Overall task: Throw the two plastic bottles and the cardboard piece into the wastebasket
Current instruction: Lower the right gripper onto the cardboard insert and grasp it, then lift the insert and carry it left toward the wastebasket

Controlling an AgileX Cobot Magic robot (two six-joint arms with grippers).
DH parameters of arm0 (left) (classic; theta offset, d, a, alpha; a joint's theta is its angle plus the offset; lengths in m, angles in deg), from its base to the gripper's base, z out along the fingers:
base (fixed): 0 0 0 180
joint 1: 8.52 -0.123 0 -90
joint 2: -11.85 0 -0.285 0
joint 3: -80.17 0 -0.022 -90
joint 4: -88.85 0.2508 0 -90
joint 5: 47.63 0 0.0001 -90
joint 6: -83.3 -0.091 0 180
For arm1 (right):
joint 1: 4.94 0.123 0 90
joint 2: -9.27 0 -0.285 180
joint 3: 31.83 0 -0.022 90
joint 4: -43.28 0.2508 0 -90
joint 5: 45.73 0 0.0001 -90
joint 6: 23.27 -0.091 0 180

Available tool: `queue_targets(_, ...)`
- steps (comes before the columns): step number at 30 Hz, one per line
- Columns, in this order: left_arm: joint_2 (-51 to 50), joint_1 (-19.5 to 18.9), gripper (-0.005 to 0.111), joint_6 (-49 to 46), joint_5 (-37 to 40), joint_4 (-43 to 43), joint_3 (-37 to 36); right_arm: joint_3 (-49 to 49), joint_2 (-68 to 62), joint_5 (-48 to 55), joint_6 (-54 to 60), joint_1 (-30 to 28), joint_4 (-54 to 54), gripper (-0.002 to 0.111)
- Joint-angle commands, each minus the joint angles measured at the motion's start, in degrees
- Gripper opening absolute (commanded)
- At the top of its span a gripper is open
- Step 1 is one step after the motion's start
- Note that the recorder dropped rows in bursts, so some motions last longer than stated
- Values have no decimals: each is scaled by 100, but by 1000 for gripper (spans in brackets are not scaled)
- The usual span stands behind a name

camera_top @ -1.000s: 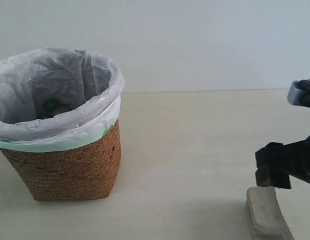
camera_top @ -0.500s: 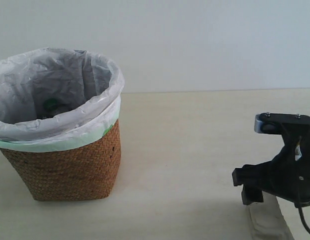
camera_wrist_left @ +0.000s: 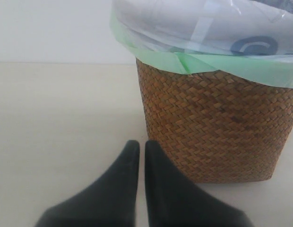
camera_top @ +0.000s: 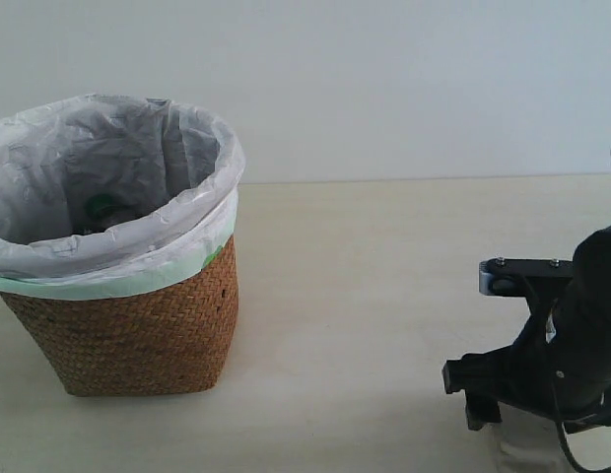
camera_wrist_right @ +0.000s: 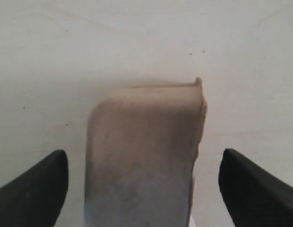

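- At the left we see the basket (camera_top: 128, 325), brown wicker, upright on the counter (camera_top: 384, 296); a whitish bag (camera_top: 49, 261) lines it and folds out over the rim, with a green band along its lower edge; a green patch shows deep inside the bag, and we cannot tell what it is.
- The left fingers (camera_wrist_left: 119, 189) are pressed together with nothing between them; they sit well above the counter, held nearly level and pointing toward the side of the basket, and we see no contact with the wicker.
- Past the basket the pale counter runs back to a plain white wall (camera_top: 404, 89).
- At the far right the black right arm (camera_top: 581, 345) bends down to the counter near the lower corner of the exterior view; under it only a pale sliver of the cardboard (camera_top: 527, 451) shows.
- The right fingers (camera_wrist_right: 35, 189) stand wide apart, one on each side of the cardboard (camera_wrist_right: 144, 142); neither touches it in the wrist view; the beige piece rests on the counter between them, well apart from the basket.
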Motion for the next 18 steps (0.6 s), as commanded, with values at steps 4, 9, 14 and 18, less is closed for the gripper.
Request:
queue_targets(4, 22, -22, 4, -14, 8, 5, -21, -40, -86, -105, -23, 5, -99, 38)
queue_targets(9, 22, -22, 4, -14, 8, 5, -21, -83, -86, 11, 1, 5, -110, 21)
queue_targets(14, 22, -22, 4, -14, 8, 5, -21, -357, -75, 432, 80, 5, -141, 21)
queue_targets(18, 22, -22, 4, -14, 8, 5, -21, -723, -61, 943, 139, 5, -141, 21)
